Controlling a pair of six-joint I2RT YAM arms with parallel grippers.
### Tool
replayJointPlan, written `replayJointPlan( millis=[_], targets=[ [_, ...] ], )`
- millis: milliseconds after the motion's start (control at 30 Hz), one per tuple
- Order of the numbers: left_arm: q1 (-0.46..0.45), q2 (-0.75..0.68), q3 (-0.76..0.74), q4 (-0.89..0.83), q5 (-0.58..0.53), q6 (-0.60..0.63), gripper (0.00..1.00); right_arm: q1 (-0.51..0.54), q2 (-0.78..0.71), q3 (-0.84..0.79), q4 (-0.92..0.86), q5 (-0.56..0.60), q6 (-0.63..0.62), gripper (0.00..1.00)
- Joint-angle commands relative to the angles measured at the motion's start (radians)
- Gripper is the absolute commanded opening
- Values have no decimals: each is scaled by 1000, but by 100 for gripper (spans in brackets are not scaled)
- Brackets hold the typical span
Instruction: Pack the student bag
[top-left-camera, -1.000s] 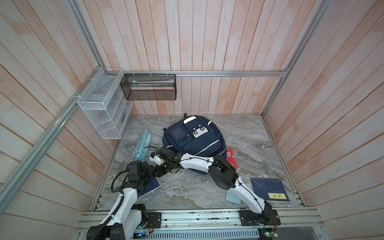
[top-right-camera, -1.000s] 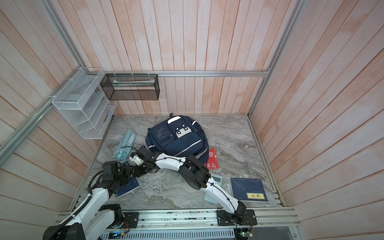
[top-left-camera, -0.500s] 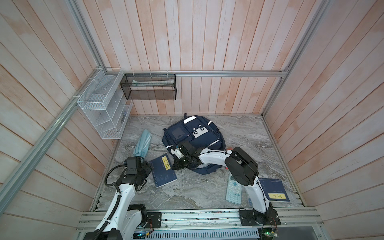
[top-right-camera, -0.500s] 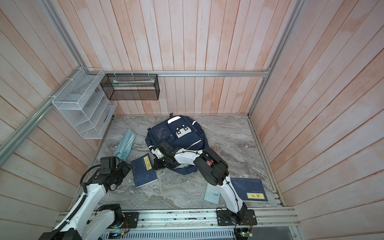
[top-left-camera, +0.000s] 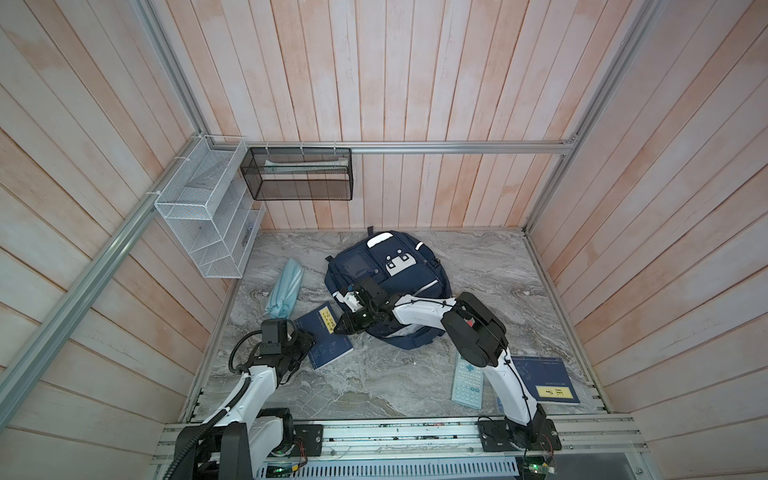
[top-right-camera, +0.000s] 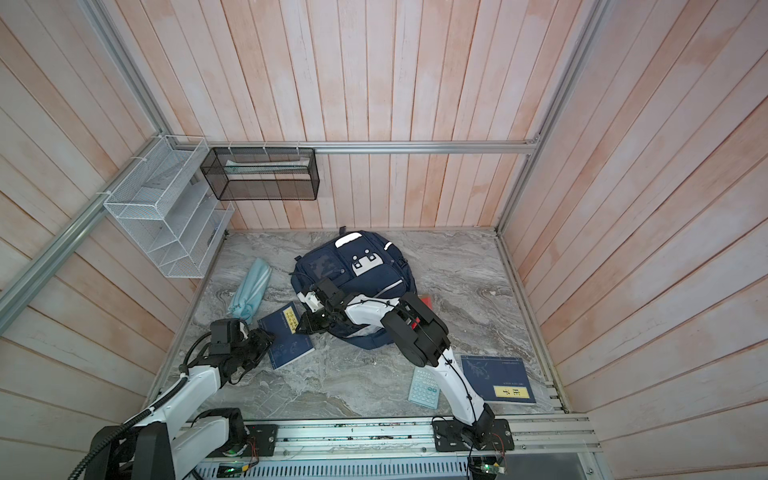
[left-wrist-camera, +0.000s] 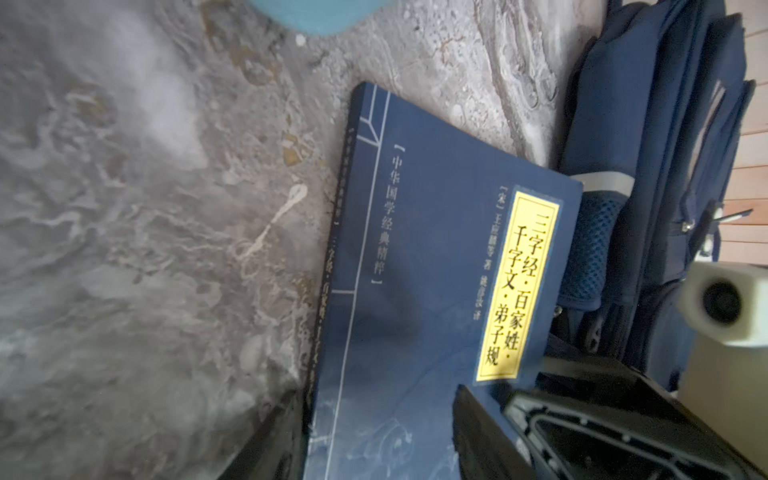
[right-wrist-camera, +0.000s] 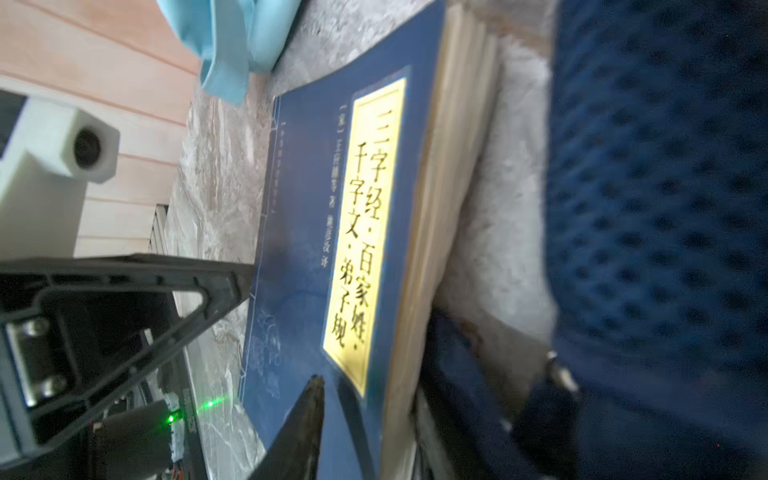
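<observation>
Blue book (left-wrist-camera: 436, 257), yellow label (left-wrist-camera: 515, 286): 三字经·百家姓·千字文·弟子规. Cover also reads 中华国学经典精粹 and [宋] 王应麟等 著. Second book (top-left-camera: 544, 380), yellow label: 庄子. Calculator keys unreadable.

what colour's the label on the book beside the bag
Yellow label with black characters; left wrist view shows best.

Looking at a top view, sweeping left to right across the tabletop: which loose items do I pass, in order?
light blue pouch → blue book → backpack → calculator → second blue book
</observation>
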Motion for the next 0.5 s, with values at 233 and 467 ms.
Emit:
replayJointPlan(
  millis=[233,467],
  targets=[
    [-10,-75,57,-67,95,62,49,28,-114,-9,-7,-44,3,0],
    [-23,-195,256,-175,161,247,74,-7,-469,-243,10,103,40,0]
  ],
)
